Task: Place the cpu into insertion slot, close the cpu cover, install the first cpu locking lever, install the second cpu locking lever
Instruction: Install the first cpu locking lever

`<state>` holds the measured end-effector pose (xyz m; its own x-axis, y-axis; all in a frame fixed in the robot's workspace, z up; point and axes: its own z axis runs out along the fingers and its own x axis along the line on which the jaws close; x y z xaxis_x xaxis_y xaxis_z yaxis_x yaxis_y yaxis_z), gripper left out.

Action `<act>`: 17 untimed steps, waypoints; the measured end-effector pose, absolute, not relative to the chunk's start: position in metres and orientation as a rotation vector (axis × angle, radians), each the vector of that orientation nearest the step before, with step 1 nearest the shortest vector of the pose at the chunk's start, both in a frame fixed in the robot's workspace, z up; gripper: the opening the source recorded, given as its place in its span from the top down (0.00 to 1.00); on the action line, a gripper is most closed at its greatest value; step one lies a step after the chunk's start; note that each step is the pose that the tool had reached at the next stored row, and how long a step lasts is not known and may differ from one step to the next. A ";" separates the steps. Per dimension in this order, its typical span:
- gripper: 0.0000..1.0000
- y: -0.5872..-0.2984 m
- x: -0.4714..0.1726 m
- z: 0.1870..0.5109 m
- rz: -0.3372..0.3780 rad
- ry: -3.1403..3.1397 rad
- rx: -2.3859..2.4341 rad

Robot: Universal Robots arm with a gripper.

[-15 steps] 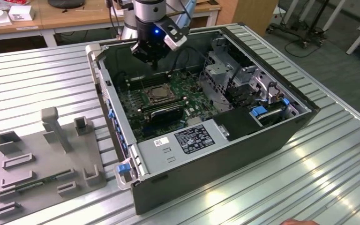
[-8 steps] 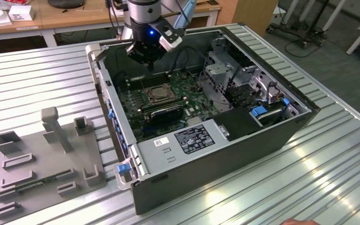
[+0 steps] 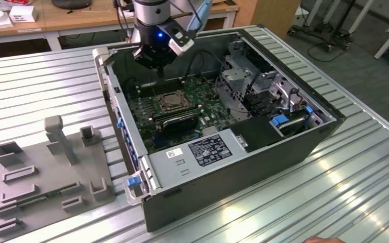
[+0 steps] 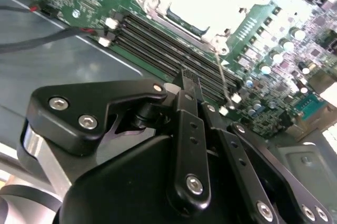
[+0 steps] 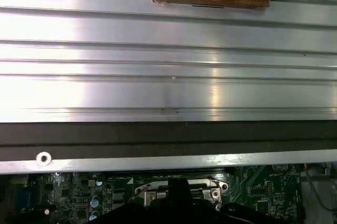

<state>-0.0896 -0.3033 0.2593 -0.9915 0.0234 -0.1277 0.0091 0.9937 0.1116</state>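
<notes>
Silvery ribbed aluminium forms the work table (image 3: 39,86) in the exterior view. An open computer case (image 3: 248,167) lies at frame centre. The gripper (image 3: 159,70) hangs from the upper centre, pointing straight down inside the case, just above the insertion slot (image 3: 169,103), which lies slightly below it in the frame on the green motherboard (image 3: 201,96). A grey fixture tray (image 3: 46,177) sits at lower left.

In the second wrist view, the black fingers (image 4: 190,103) are pressed together with nothing held between them. The cpu cover (image 4: 158,2) lies ahead of the fingertips at upper centre, closed over the pale cpu (image 4: 197,2). A thin locking lever (image 4: 224,79) runs from the socket toward the fingertips.

In the first wrist view, the socket frame (image 5: 176,188) sits at lower centre, directly beyond the dark fingertips.
</notes>
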 end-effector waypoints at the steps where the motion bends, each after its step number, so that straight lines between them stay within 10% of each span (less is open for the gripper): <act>1: 0.89 -0.303 -0.094 0.259 0.167 3.004 0.024; 17: 0.89 -0.303 -0.103 0.258 0.166 3.060 0.029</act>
